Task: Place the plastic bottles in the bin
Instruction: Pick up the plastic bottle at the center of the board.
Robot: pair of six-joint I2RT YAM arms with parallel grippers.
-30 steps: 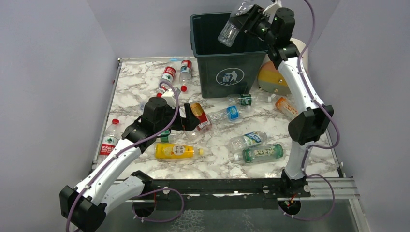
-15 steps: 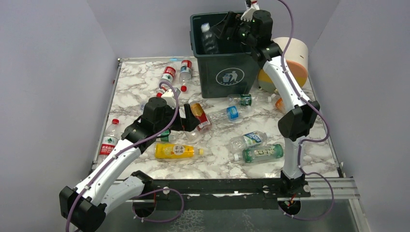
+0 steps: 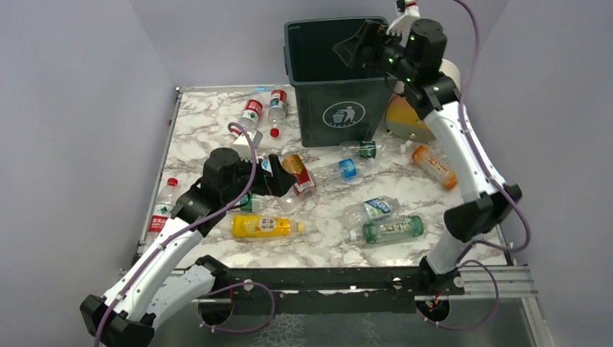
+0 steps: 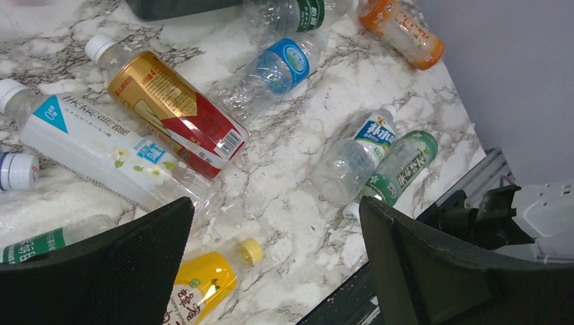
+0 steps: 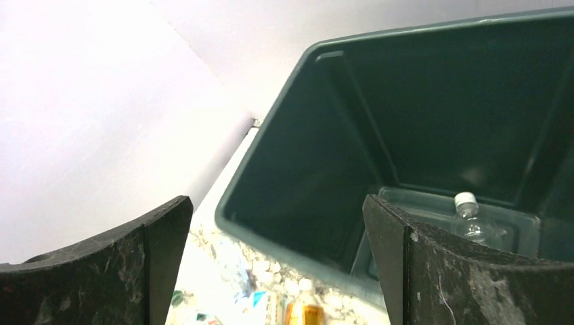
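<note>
Bottles [image 3: 260,225] litter marble table [image 3: 209,123], lilac walls [image 3: 72,87]

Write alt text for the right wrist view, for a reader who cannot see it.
A tall dark green plastic bin, seen from above, holds one clear plastic bottle with a white cap at its bottom. The right pincer hangs open above it.

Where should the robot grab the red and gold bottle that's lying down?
The red-and-gold bottle lies flat on its side, so come straight down from above, jaws across its width. Grip the gold half near the cap: the white-labelled bottle crowds its red end, so there's probably more room there.
</note>
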